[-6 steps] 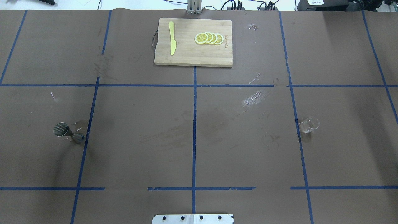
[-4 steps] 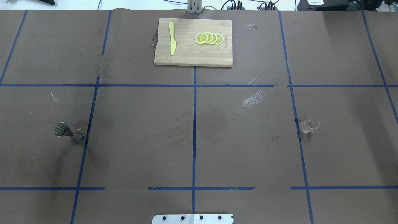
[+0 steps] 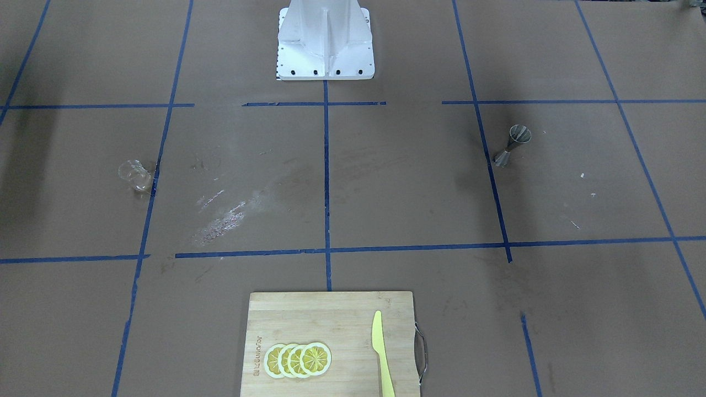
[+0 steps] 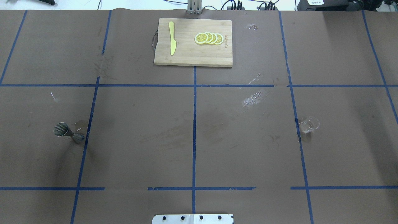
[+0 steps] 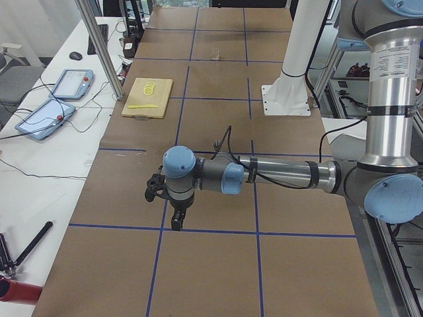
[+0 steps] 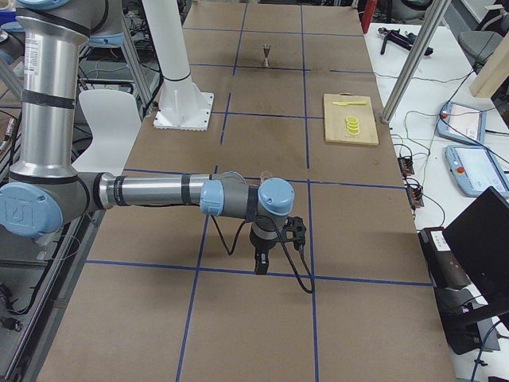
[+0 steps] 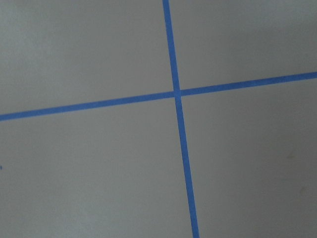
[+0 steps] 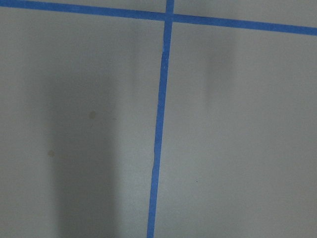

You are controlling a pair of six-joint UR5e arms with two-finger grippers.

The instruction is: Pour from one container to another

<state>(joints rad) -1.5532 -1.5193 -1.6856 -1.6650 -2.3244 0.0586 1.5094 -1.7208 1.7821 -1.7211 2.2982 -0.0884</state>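
Pouring not yet begun. Glass cup (image 4: 308, 124) stands on the bench (image 4: 140, 124) at the robot's right, silver jigger (image 4: 67, 132) well apart at its left. Left claw (image 5: 177, 223) and right claw (image 6: 260, 264) hang clear of both; their opening cannot be told. Next, probably, the right claw must reach the cup.

The overhead camera sits high behind the robot's mounting plate (image 4: 192, 218), looking forward and down over the desk (image 4: 140, 130); the cutting board (image 4: 192, 56) lies at the far edge. The front camera faces back from that far side, steeply down, sharing the same board, jigger (image 4: 68, 133) and glass cup (image 4: 308, 124), mirrored left to right. Each side camera looks along the desk from one end, wider. Both wrist cameras hang close above blue tape (image 7: 174, 94) crossings.
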